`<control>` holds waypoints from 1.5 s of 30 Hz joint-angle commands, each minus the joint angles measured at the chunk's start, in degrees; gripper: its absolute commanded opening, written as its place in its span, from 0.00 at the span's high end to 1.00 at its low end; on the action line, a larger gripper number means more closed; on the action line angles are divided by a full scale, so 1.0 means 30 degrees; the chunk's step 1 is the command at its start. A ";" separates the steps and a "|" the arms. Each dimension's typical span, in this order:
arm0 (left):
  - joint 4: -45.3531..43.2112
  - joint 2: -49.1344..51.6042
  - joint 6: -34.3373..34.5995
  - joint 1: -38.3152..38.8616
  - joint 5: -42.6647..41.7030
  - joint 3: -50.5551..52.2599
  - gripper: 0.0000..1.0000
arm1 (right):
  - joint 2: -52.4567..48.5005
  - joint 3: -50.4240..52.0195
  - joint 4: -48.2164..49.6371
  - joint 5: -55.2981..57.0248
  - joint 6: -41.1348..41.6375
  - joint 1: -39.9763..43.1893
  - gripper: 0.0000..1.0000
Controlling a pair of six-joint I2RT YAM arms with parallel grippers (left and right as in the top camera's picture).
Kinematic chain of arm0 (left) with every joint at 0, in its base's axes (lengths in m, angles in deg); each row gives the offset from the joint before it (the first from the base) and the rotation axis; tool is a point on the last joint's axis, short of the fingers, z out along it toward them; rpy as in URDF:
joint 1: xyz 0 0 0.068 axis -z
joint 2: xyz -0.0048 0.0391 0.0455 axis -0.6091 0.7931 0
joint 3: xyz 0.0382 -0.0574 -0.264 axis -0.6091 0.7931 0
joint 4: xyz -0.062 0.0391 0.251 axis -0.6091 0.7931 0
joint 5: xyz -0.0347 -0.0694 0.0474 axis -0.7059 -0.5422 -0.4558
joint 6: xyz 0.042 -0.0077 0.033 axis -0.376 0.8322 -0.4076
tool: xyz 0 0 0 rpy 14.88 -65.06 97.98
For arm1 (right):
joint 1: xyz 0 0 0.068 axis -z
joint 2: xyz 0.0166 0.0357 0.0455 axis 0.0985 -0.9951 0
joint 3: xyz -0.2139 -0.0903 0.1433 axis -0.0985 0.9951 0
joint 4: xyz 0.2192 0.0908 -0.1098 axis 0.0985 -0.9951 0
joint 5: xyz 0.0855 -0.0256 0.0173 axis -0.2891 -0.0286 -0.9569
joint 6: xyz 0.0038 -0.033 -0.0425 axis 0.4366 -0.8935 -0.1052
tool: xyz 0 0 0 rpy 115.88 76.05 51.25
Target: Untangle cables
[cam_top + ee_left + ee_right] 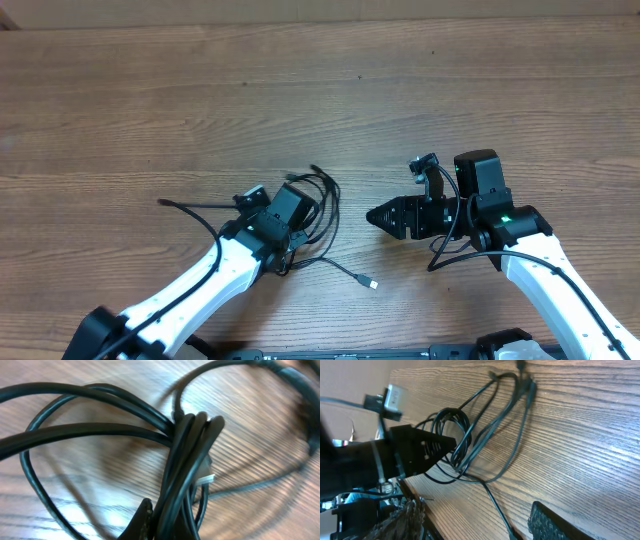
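The cables [322,200] are thin black cords in a loose tangle at the table's middle. One silvery plug [371,285] trails toward the front, and other ends point toward the back. My left gripper [298,218] is shut on a bunched coil of the cables. In the left wrist view the bundle [187,470] runs past one fingertip [142,520]. My right gripper [378,215] is to the right of the tangle, pointing at it, open and empty. In the right wrist view [480,527] its fingers are spread, with the cables [470,435] ahead.
The wooden table [320,90] stretches bare behind the arms. Its front edge [420,505] is near the left arm's base. The two grippers face each other a short gap apart.
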 commanded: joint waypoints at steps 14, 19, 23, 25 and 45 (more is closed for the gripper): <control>-0.0532 -0.3381 -0.8335 -0.0117 -0.4911 -0.1151 0.96 | -0.0007 -0.0328 0.0080 0.0168 -0.0007 0.0015 0.33; -0.0925 -0.3381 -0.8327 -0.0117 -0.5209 -0.1158 0.96 | -0.0007 -0.0328 0.0080 0.0168 0.0000 0.0015 0.33; -0.1100 -0.3381 -0.8327 -0.0117 -0.5705 -0.1158 0.96 | -0.0007 -0.0328 0.0080 0.0168 -0.0007 0.0015 0.33; -0.1137 -0.3381 -0.8335 -0.0117 -0.5697 -0.1158 0.96 | -0.0007 -0.0328 0.0080 0.0168 -0.0007 0.0015 0.33; -0.0918 -0.3373 -0.8335 -0.0058 -0.5727 -0.1151 0.96 | -0.0007 -0.0328 -0.0095 0.0168 0.0000 0.0015 0.33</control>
